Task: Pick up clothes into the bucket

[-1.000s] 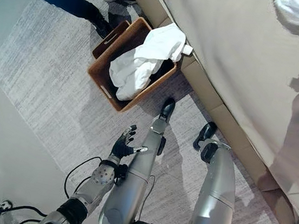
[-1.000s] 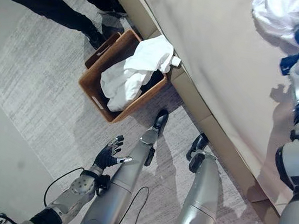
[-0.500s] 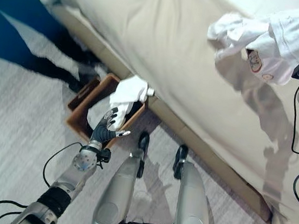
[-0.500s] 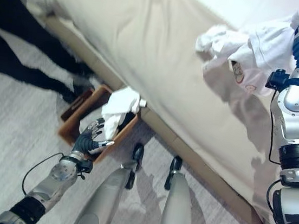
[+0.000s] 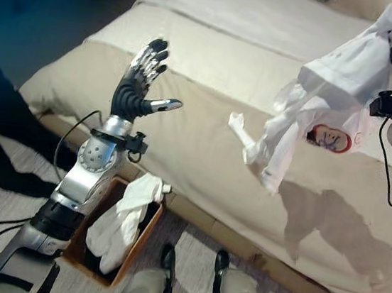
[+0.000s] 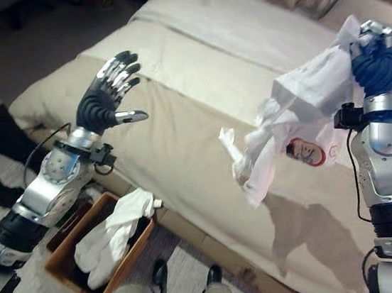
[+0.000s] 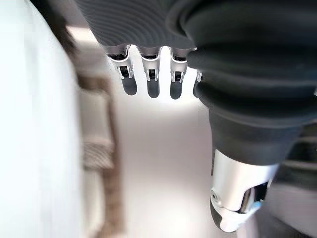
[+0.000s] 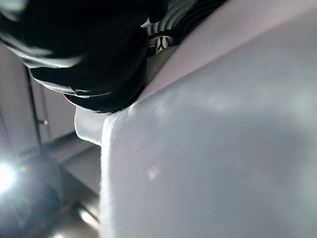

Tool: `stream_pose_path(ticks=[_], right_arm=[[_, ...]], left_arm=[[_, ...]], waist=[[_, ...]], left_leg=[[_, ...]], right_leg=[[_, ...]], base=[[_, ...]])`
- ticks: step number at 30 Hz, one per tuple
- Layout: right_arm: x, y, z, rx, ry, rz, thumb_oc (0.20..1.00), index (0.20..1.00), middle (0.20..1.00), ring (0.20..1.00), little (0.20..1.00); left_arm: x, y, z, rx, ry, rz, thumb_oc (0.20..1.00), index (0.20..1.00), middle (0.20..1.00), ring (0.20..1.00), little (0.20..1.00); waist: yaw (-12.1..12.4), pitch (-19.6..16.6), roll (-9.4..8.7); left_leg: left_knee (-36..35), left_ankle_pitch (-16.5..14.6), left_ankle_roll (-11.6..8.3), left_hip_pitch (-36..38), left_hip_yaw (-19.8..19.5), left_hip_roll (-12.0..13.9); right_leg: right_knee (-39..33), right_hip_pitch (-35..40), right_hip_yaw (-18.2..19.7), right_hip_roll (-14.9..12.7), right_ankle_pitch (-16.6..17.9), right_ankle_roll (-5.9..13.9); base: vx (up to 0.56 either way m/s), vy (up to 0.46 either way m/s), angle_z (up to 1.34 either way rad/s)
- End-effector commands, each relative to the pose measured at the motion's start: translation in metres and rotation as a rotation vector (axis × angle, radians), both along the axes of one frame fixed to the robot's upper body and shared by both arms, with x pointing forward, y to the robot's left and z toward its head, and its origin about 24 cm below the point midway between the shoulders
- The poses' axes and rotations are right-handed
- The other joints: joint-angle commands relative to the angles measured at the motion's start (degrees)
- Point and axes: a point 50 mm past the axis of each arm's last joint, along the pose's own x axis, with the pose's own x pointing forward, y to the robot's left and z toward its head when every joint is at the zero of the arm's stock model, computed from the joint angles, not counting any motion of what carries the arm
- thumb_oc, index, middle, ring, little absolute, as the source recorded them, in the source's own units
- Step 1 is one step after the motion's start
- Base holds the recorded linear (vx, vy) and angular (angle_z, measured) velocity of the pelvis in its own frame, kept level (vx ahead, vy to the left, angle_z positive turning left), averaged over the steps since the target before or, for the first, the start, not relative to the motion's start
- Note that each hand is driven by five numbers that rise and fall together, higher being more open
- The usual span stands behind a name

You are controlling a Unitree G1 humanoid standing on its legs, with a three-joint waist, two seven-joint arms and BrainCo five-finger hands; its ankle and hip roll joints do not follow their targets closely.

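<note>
My right hand [image 6: 376, 61], upper right of frame, is clamped on the white shirt [image 6: 292, 122] lifted off the bed [image 6: 190, 81], my left hand [image 5: 138, 82] spread and empty, rising above the half-filled basket [image 6: 67, 263] at lower left.

We see that the camera has swung upward since a second ago, from the floor and rug to the bed [image 5: 204, 140]; the left robot hand [image 5: 141, 82], which hung low beside the leg near the rug, has risen well above the brown basket [image 5: 120, 266] and now stands over the bed's edge with fingers spread straight; the right robot hand [image 6: 378, 62] has lifted the white T-shirt [image 6: 292, 122] off the bedcover, so the cloth now hangs free in the air from its curled fingers, where a second ago it lay bunched on the bed; the white garment [image 5: 125, 213] draped over the basket's rim now shows below the left arm.
</note>
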Motion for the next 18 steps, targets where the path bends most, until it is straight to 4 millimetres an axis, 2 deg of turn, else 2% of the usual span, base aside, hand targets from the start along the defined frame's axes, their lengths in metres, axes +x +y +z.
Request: stream_pose_path(ticks=[1,4,5,8,10,12,15,18], right_arm=[[-0.004,0.023,0.029,-0.084,-0.059,0.113,0.200,0.200,0.200,0.200,0.200],[-0.003,0.031,0.032,-0.112,-0.051,0.148,0.200,0.200,0.200,0.200,0.200],[-0.004,0.045,0.032,-0.176,-0.030,0.202,0.200,0.200,0.200,0.200,0.200],[-0.006,0.055,0.033,-0.203,-0.030,0.243,0.200,0.200,0.200,0.200,0.200],[-0.011,0.071,0.037,-0.243,-0.048,0.310,0.200,0.200,0.200,0.200,0.200],[-0.012,0.076,0.038,-0.248,-0.053,0.333,0.200,0.200,0.200,0.200,0.200],[-0.020,0.095,0.043,-0.261,-0.091,0.417,0.200,0.200,0.200,0.200,0.200],[-0.023,0.101,0.045,-0.270,-0.108,0.444,0.200,0.200,0.200,0.200,0.200]], left_arm=[[0.003,-0.018,-0.002,0.029,0.005,-0.080,1.000,1.000,1.000,1.000,1.000],[0.009,-0.026,0.004,0.064,-0.008,-0.094,1.000,1.000,1.000,1.000,1.000],[0.017,-0.039,0.002,0.100,0.013,-0.119,1.000,1.000,1.000,1.000,1.000],[0.023,-0.048,-0.001,0.125,0.037,-0.136,1.000,1.000,1.000,1.000,1.000],[0.029,-0.064,-0.008,0.165,0.083,-0.170,1.000,1.000,1.000,1.000,1.000],[0.030,-0.068,-0.010,0.168,0.099,-0.186,1.000,1.000,1.000,1.000,1.000],[0.038,-0.086,-0.026,0.160,0.202,-0.235,1.000,1.000,1.000,1.000,1.000],[0.039,-0.094,-0.030,0.162,0.231,-0.260,1.000,1.000,1.000,1.000,1.000]], waist=[[0.12,-6.97,-2.18],[0.01,-7.85,-2.08],[-0.32,-9.19,-2.17],[-0.68,-9.72,-2.00],[-1.11,-10.65,-1.83],[-1.23,-10.70,-1.73],[-1.90,-11.52,-1.30],[-2.06,-11.61,-1.17]], left_leg=[[2.86,-5.57,-2.15,1.23,0.45,1.74],[2.43,-5.71,-2.29,2.48,1.09,2.09],[2.16,-5.80,-2.41,3.62,1.51,2.38],[1.93,-6.02,-2.44,4.71,1.87,2.60],[1.89,-6.21,-2.46,5.56,2.08,2.67],[2.02,-6.29,-2.46,5.71,2.06,2.68],[1.93,-6.35,-2.47,6.42,2.12,2.71],[1.86,-6.32,-2.45,6.62,1.99,2.74]], right_leg=[[-3.87,0.95,-0.48,-1.08,3.80,2.57],[-4.83,2.14,-0.09,-0.82,3.99,2.58],[-5.39,3.39,0.02,-0.58,3.98,2.61],[-5.69,4.39,0.20,-0.42,3.90,2.56],[-6.05,5.53,0.14,-0.27,3.66,2.46],[-6.09,5.74,0.09,-0.19,3.65,2.43],[-6.61,6.69,-0.04,-0.04,3.55,2.33],[-6.69,6.96,-0.13,-0.11,3.53,2.27]], base=[[0.06,-0.025,-0.29],[0.06,-0.028,-0.19],[0.07,-0.030,-0.12],[0.05,-0.020,-0.17],[0.03,-0.019,-0.06],[0.00,0.000,0.00],[0.00,0.000,0.00],[0.00,0.000,0.00]])
